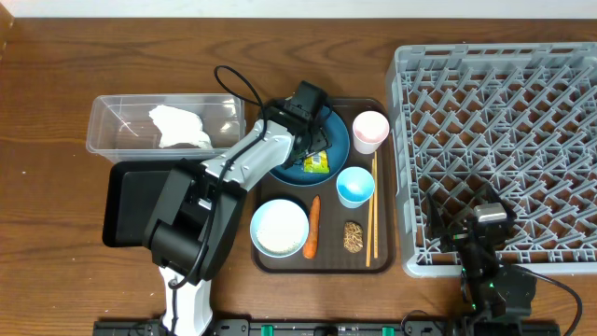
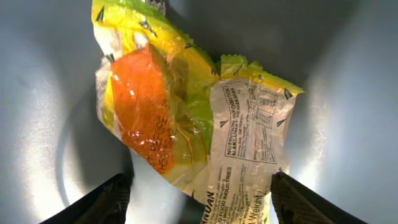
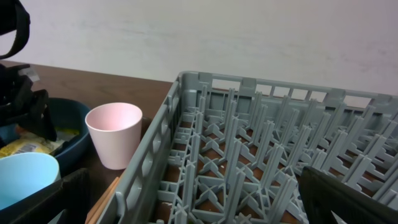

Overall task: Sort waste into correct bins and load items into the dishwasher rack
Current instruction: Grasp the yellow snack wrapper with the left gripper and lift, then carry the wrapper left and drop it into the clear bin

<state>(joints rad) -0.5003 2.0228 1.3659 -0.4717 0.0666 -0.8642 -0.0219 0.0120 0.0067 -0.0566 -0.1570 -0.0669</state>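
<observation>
Dark fingertips (image 2: 109,202) of the left gripper (image 2: 198,205) are standing wide apart at the bottom of the wrist view, and they are gripping nothing. Just ahead of them, and reaching partly between them, the yellow-green printed wrapper (image 2: 186,118) is lying crumpled on the dark-blue plate (image 2: 354,93); I cannot tell if a finger is touching it. Seen from above, the small pink cup (image 1: 370,131) and the small light-blue cup (image 1: 355,185) are sitting to the right of this gripper on the brown serving tray (image 1: 270,263), while the clear tub (image 1: 107,126) with the crumpled white napkin (image 1: 179,127) is lying to its left. The right gripper (image 3: 205,214) is hanging fully open and empty above the grey dishwasher rack (image 3: 249,130), which is spreading ahead of it.
</observation>
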